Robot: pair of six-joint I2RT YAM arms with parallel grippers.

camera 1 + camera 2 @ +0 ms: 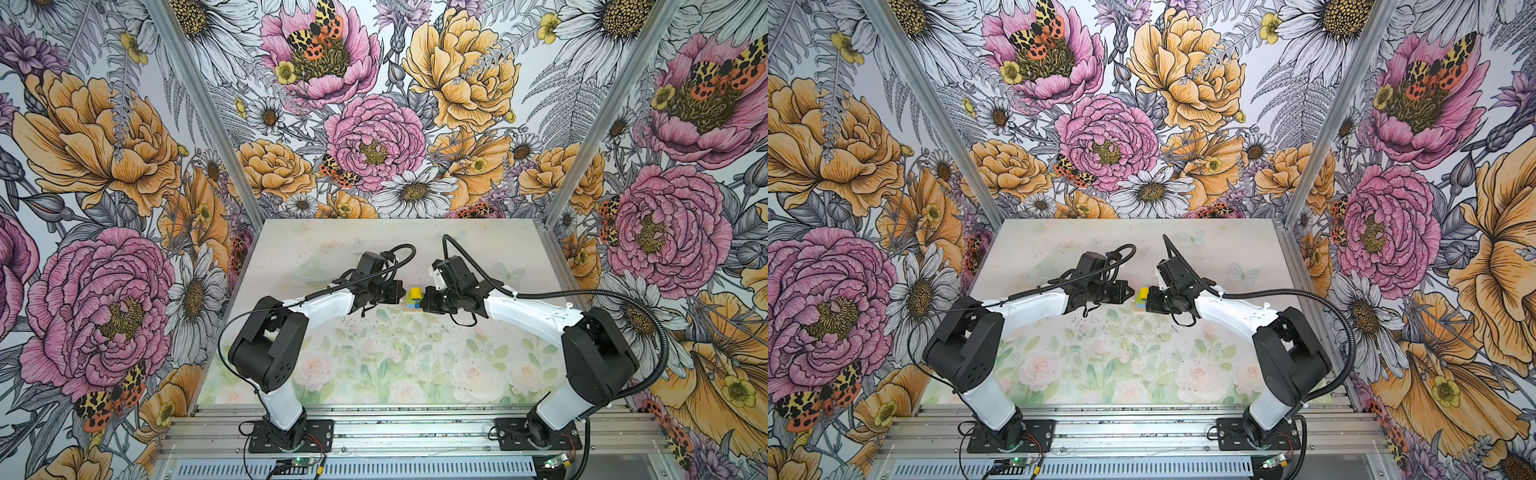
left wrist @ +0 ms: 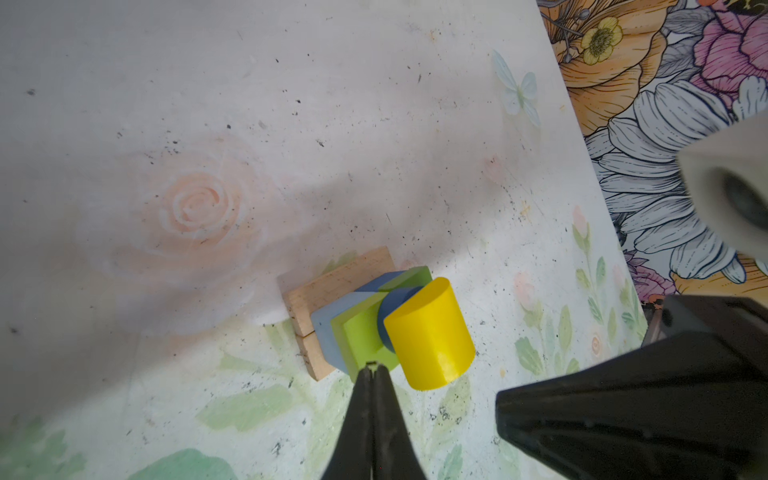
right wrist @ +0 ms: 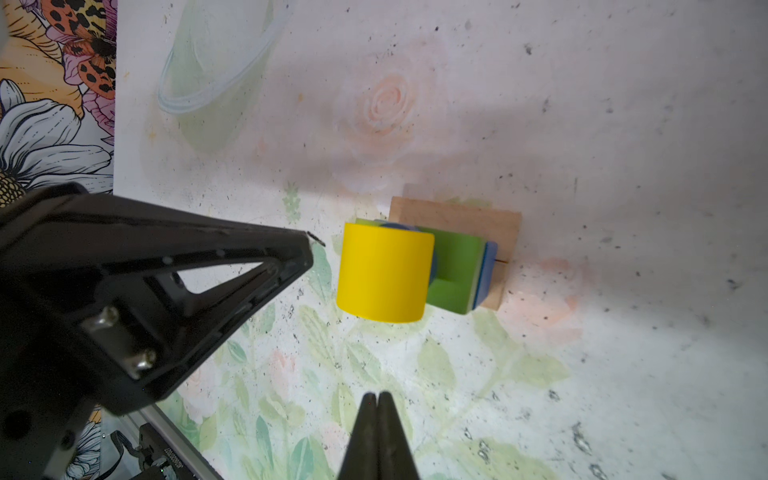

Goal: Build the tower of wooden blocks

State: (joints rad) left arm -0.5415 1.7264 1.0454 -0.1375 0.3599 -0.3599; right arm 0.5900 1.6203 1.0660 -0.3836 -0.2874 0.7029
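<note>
The wood block tower [image 1: 414,298] stands mid-table in both top views [image 1: 1141,300]. Two tan bars [image 2: 332,286] lie side by side at its base. Above them come blue cubes [image 2: 326,328], green cubes [image 2: 365,332], a blue cylinder [image 2: 392,309] and a yellow half-round [image 2: 430,332] on top. My left gripper [image 2: 374,365] is shut and empty, its tip right at the upper green cube's edge; whether it touches is unclear. My right gripper [image 3: 377,395] is shut and empty, a short way from the yellow half-round [image 3: 384,272]. The grippers flank the tower, left [image 1: 402,296] and right [image 1: 423,304].
The table [image 1: 374,365] has a pale flower print with dark specks. Flowered walls close it in at the back and both sides. An aluminium rail [image 1: 415,432] with both arm bases runs along the front edge.
</note>
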